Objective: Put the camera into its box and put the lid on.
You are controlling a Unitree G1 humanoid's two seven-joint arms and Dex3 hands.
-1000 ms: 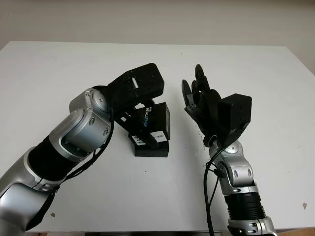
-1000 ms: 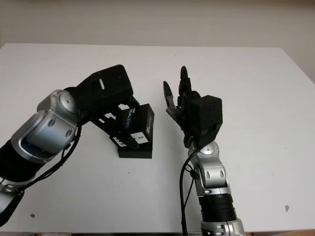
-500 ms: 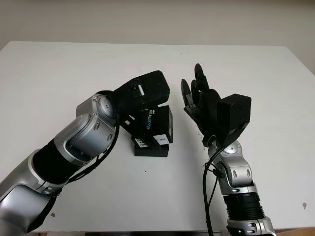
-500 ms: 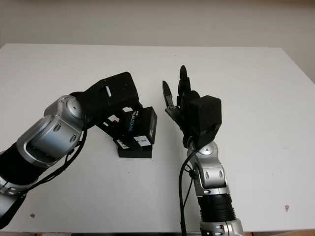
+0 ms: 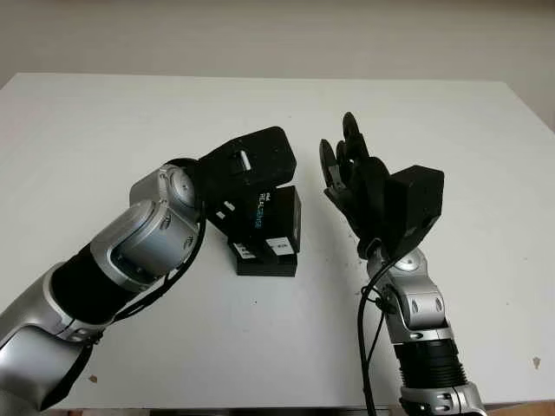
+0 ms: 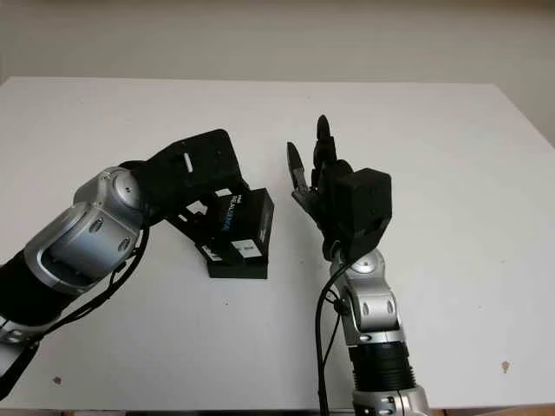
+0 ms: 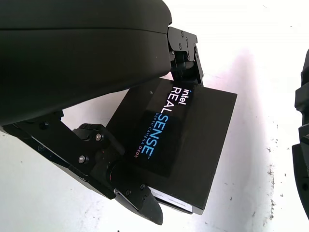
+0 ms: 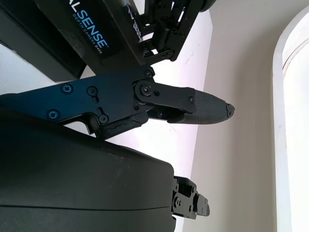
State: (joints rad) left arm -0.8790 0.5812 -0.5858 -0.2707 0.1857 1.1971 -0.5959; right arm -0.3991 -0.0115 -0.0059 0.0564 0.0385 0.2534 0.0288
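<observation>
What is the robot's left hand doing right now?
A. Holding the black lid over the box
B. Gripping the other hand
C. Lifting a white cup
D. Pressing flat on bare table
A: the left hand grips the black lid, printed Intel RealSense, just above the box; the right hand is open beside it.

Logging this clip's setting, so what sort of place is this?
Probably a lab test bench: a bare white table against a plain wall, with just a black box and its lid in the left hand.

Lid (image 7: 193, 125) matt black card; table (image 5: 104, 130) smooth matt white.
</observation>
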